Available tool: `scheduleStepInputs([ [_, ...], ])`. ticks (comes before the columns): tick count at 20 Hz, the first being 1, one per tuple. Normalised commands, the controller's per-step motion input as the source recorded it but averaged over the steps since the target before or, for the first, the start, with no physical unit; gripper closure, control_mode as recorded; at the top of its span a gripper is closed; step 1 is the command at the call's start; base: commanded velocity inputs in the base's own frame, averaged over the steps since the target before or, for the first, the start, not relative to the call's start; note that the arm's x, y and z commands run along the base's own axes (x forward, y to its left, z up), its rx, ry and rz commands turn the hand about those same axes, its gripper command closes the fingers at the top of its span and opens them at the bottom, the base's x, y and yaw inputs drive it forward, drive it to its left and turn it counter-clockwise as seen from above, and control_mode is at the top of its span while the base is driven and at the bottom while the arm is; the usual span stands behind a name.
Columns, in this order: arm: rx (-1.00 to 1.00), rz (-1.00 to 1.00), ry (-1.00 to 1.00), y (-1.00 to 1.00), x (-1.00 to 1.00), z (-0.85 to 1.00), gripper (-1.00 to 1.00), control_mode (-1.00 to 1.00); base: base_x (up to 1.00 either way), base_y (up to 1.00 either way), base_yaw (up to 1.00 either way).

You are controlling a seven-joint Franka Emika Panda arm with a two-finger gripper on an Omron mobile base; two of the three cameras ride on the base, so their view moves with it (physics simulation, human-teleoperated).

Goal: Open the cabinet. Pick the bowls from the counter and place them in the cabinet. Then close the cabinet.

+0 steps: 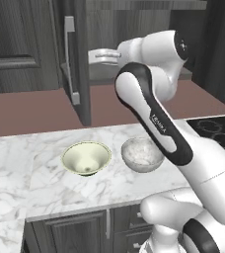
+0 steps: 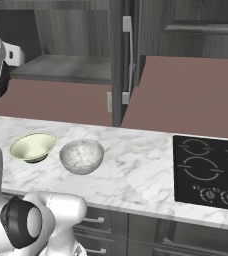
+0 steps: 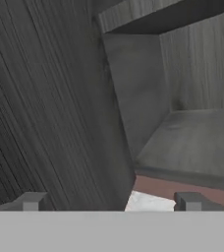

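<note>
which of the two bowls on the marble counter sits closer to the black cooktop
The rounder marbled grey-white bowl; the pale cream flared bowl sits on its far side, further from the black cooktop.

2 bowls [image 1: 86, 158] side by side on the counter [image 1: 16, 163], below the open cabinet [image 2: 68, 67]; cooktop [image 2: 208, 172] to their right.

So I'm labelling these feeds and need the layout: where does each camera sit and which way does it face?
Left base view: behind-left of the arm, facing the counter, both bowls, the open cabinet door; arm at right.
Right base view: behind-right, same counter, cream bowl, marbled bowl, cooktop; arm at left.
Hand view: on the hand, facing the cabinet shelf; end effector fingertips at bottom.
</note>
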Motion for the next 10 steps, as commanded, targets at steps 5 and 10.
scheduleStepInputs([
  [5,0.01,0.12,0.0,0.62,0.1,-0.25,-1.0,-1.0,0.0,0.0,0.0],
  [10,-0.02,0.04,-0.1,0.12,-0.12,-0.01,-1.0,-1.0,0.0,0.0,0.0],
])
